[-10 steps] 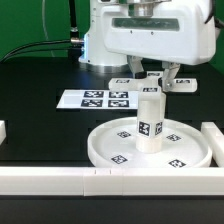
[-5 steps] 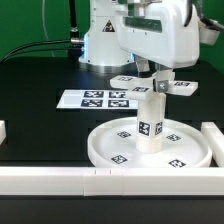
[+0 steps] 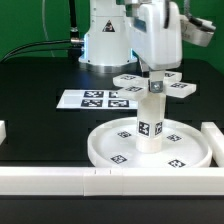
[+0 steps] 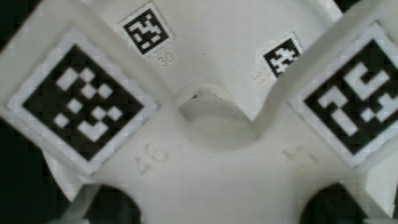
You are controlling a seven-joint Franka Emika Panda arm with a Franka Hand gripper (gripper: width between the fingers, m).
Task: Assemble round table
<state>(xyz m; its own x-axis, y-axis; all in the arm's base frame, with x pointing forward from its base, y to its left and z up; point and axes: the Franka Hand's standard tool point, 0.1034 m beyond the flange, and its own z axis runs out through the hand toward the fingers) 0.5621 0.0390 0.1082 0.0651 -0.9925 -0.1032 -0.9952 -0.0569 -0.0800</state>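
Observation:
The large round rimmed disc [image 3: 112,148] lies flat on the black table. The short cylindrical leg [image 3: 150,122] stands upright in its central hub. The small cross-shaped foot [image 3: 152,87] sits at the top of the leg, its tagged arms spread level. My gripper [image 3: 155,72] comes straight down from above and is shut on the foot's middle. In the wrist view the foot [image 4: 196,90] fills the picture, and my dark fingertips [image 4: 111,205] show at either side of it, around my gripper [image 4: 222,205].
The marker board [image 3: 95,98] lies behind the disc toward the exterior view's left. A long white bar [image 3: 60,178] runs along the front edge, another [image 3: 213,138] stands at the right. The robot base [image 3: 105,40] is at the back.
My hand has turned about its vertical axis, and the foot has rotated with it on top of the leg. The disc and leg have stayed in place.

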